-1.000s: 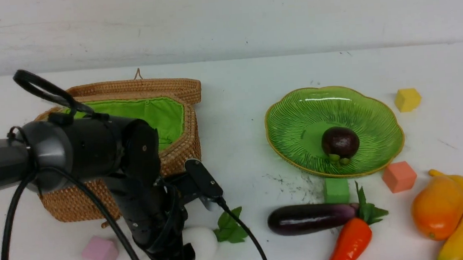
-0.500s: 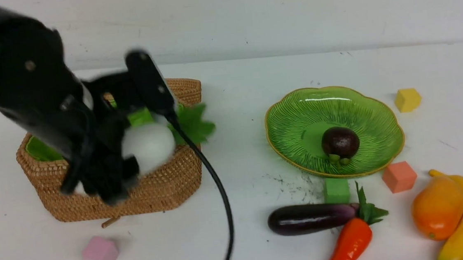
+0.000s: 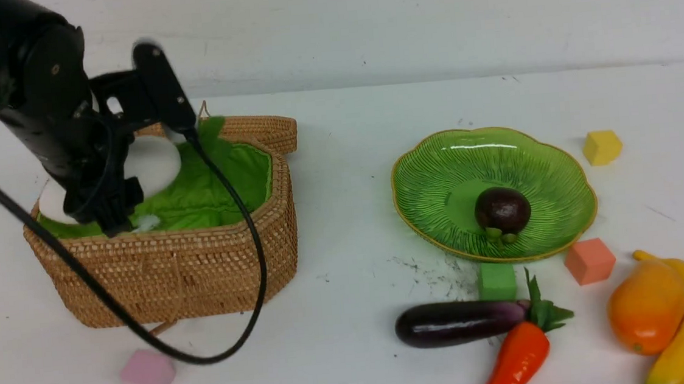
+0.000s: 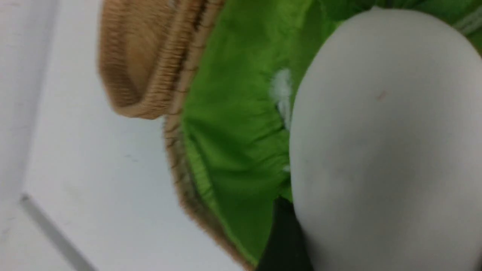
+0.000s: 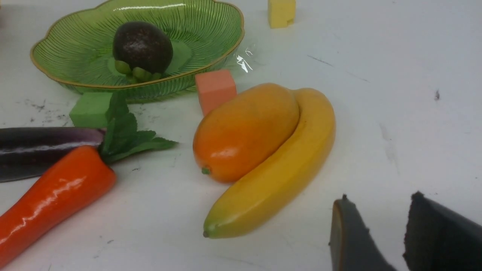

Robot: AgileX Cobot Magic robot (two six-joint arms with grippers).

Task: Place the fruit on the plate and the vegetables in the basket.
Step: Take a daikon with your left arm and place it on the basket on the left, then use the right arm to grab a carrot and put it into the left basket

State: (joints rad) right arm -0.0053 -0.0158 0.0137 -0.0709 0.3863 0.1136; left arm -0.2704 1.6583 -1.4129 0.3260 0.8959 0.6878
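My front camera looks forward across the whole table. The left wrist camera sits close over the basket. The right wrist camera, low behind my right gripper, shares the plate with the front.

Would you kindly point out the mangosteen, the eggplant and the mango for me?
mangosteen (image 3: 502, 208), front view, dark rounded body.
eggplant (image 3: 456, 323), front view, middle of purple body.
mango (image 3: 647, 305), front view, orange side.

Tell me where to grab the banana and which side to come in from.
I'd grip the banana on its near half, toward the tip that sticks out past the mango. Come down from above, jaws across its narrow width: it lies flat, and the mango presses against its inner curve further up, likely leaving no finger room there.
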